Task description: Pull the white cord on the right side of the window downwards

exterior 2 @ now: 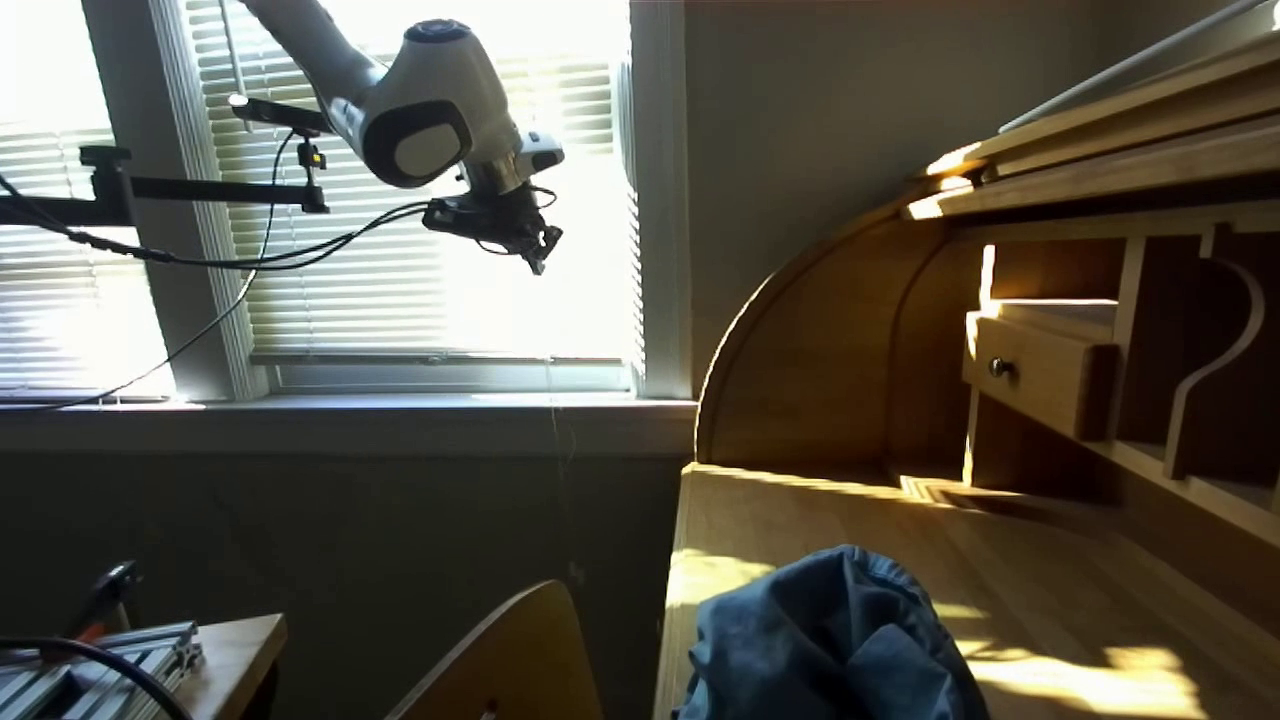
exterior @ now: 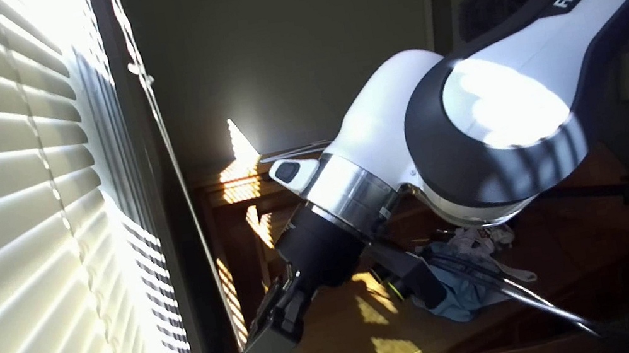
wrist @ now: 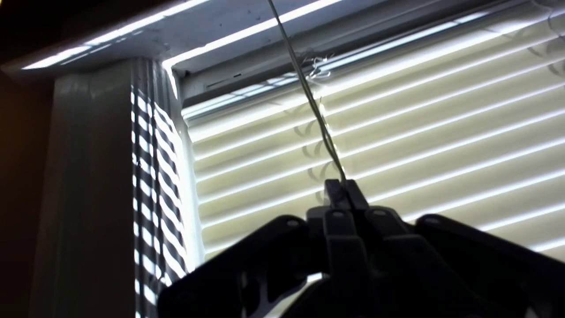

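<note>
1. Apparently, the step in hand is the grasp, or the very beginning of the pull: the black two-finger gripper (wrist: 345,187) has its tips pressed together, and the thin white cord (wrist: 303,78) enters exactly between them, so I judge that it is held.
2. This cord is before the right part of the tall sunlit window with white slat blinds (exterior 2: 370,310), in an exterior view; a faint loose end hangs there past the white sill (exterior 2: 400,403).
3. For the next move, a slow and straight pull downwards is needed, I believe, with firm grip, since so thin a cord could slip out.
4. By count: one gripper, one white-and-black robot arm (exterior: 494,102), one cord in its tips (perhaps of two strands), two windows, the second window (exterior 2: 60,320) being cut by the view's edge, one honey-coloured wooden roll-top desk (exterior 2: 850,515), one crumpled blue cloth (exterior 2: 830,640) upon it, and one curved wooden chair back (exterior 2: 530,650).
</note>
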